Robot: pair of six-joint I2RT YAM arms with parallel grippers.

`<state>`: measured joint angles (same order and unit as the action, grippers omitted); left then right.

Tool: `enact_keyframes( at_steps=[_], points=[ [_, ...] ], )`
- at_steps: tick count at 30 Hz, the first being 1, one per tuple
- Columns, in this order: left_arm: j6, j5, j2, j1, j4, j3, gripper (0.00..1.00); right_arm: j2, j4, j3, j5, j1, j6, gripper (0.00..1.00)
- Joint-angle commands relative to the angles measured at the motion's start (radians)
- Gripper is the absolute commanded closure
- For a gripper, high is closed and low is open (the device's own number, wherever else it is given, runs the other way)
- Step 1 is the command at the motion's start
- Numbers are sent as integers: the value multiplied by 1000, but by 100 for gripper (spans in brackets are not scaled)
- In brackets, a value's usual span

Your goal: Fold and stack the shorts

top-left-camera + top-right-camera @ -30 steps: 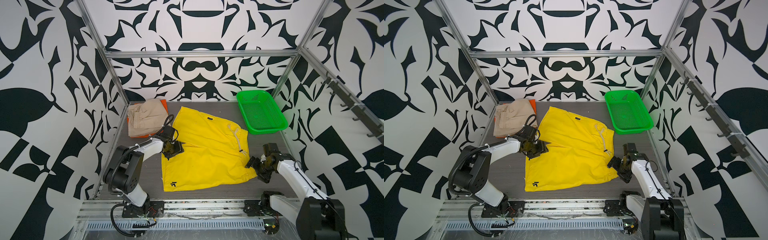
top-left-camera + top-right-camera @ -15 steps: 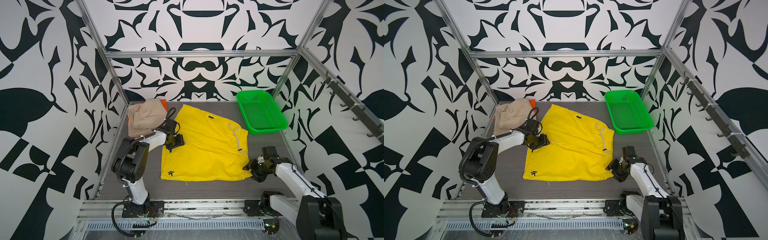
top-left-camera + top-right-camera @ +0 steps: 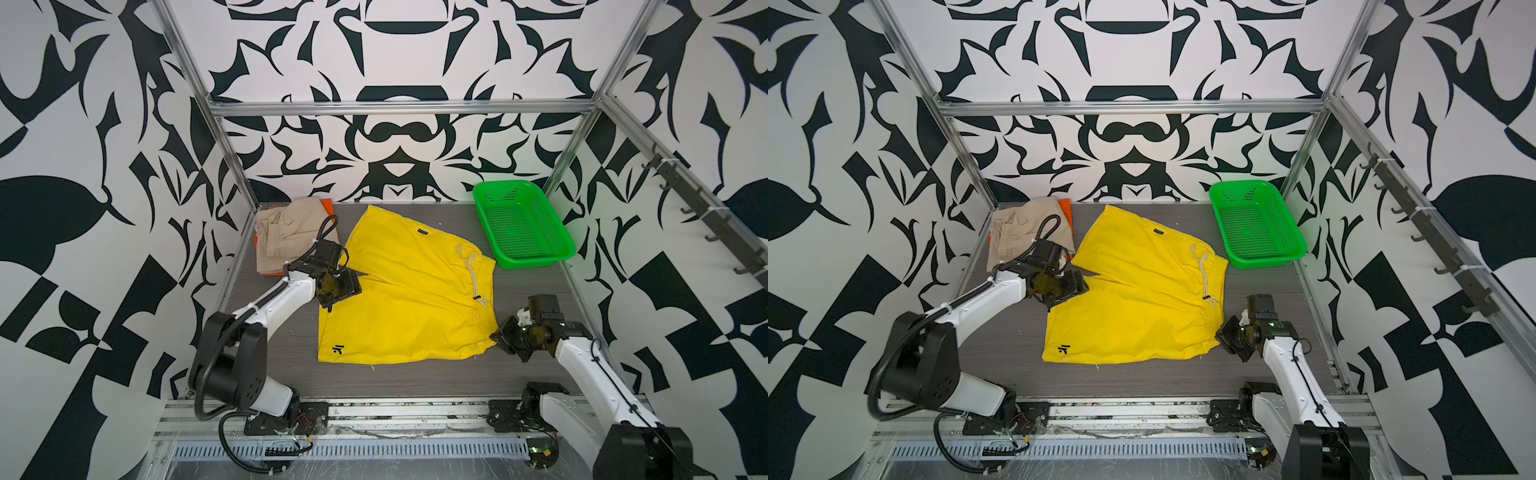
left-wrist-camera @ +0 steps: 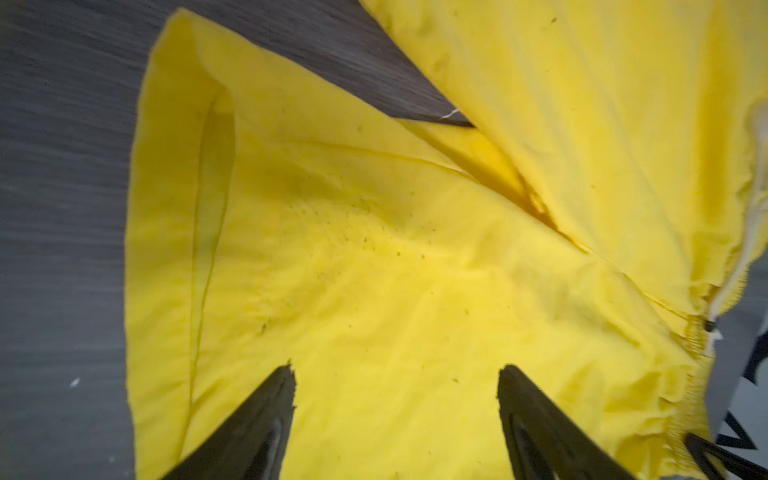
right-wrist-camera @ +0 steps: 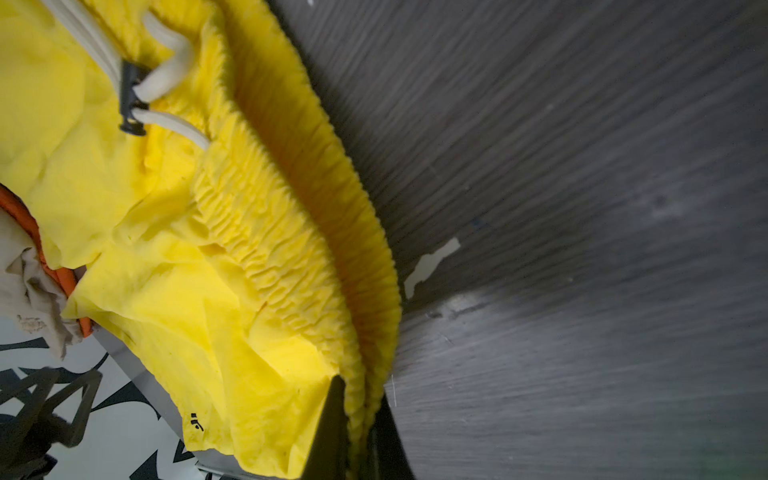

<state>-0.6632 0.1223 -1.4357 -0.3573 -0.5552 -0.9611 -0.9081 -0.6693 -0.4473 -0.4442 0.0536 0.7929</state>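
Both top views: three shorts, one basket (image 3: pixel 536 261).
Yellow shorts (image 3: pixel 407 307) lie on the table (image 3: pixel 415 382), beige shorts (image 3: pixel 286 232) atop orange shorts (image 3: pixel 327 204) beside. Right gripper (image 5: pixel 357 432) now clamps the yellow waistband; left gripper (image 4: pixel 397 370) stands wider apart.

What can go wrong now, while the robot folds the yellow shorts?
The right hand pinches only a corner of the yellow shorts; a pull may slip it free.
The left hand is open over the cloth, holding nothing, so that pull may drag and bunch it.
The loose drawstring may get trapped in the fold.
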Motion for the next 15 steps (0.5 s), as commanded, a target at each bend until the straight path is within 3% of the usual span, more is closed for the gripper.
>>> enact_keyframes(
  at_steps=[1,8,15],
  points=[
    [-111,30,82,4,-148,27,18,17,-15,2,-26,-14,17,96],
    [-271,64,230,12,-226,119,10,27,-17,-4,-25,-40,17,97],
    [-417,48,307,18,-239,212,13,25,-19,-17,-11,-59,19,98]
  ],
)
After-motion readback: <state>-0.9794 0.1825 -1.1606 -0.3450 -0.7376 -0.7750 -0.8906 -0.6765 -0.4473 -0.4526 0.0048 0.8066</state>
